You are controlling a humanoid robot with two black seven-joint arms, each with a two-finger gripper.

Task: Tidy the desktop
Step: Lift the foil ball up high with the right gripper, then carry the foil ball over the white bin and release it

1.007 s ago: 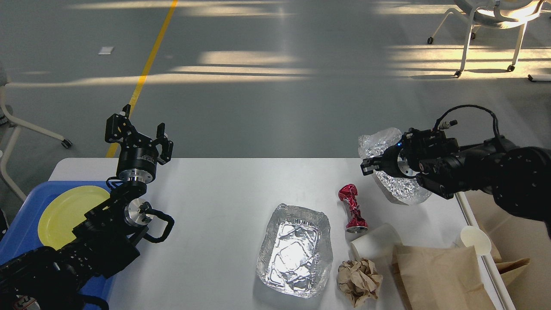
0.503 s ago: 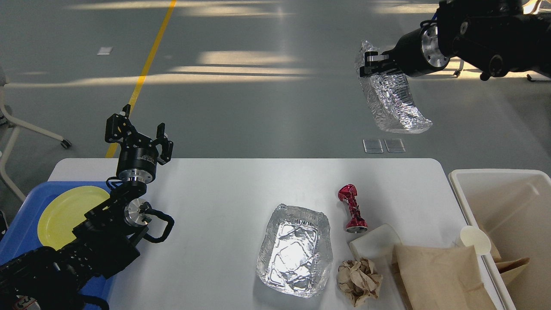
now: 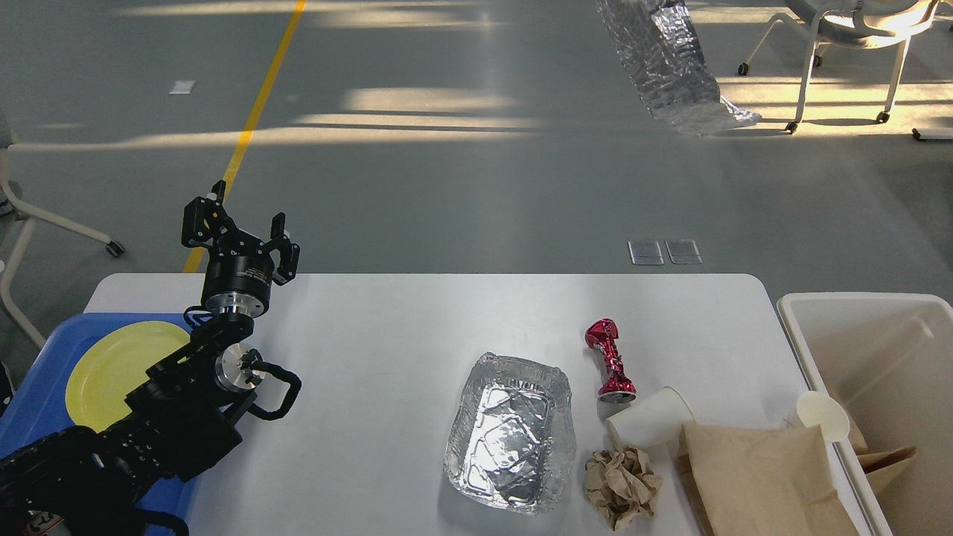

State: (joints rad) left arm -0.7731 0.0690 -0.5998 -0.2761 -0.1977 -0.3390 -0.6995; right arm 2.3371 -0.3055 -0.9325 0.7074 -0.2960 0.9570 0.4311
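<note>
The white desktop fills the lower part of the head view. On it lie a foil tray, a crushed red can, a tipped white paper cup, a crumpled brown paper ball and a brown paper bag. My left gripper is open and empty above the desktop's far left edge. A second foil tray hangs in the air at the top of the view. My right gripper is out of view.
A blue tray holding a yellow plate sits at the left. A white bin with a paper cup and brown paper stands at the right. A chair stands on the floor beyond.
My right arm rose with the second foil tray from beside the bin and has left the view at the top; only the tray still shows. The left arm has not moved.
</note>
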